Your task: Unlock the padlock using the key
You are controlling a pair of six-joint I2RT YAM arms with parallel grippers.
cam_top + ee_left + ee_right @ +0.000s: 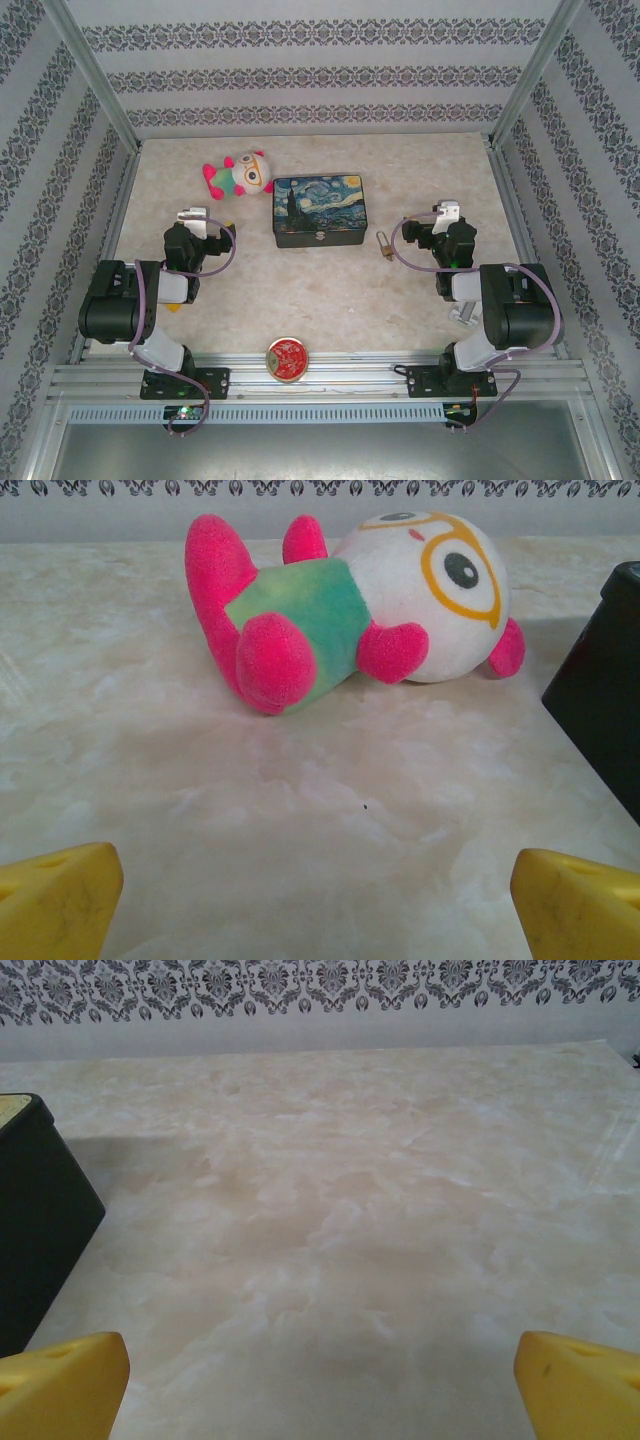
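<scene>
Top external: tiny brass padlock (384, 247) beside rectangular painted tin (320, 210).

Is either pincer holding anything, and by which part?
Nothing is held. The left pincer and right pincer are both open and empty; the padlock lies on the table.

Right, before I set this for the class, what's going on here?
Nothing is being handled yet. The left gripper and right gripper are both open and empty, hovering low over the table. The small brass padlock lies untouched beside the painted tin box, nearer the right gripper. A plush toy lies in front of the left gripper.
</scene>
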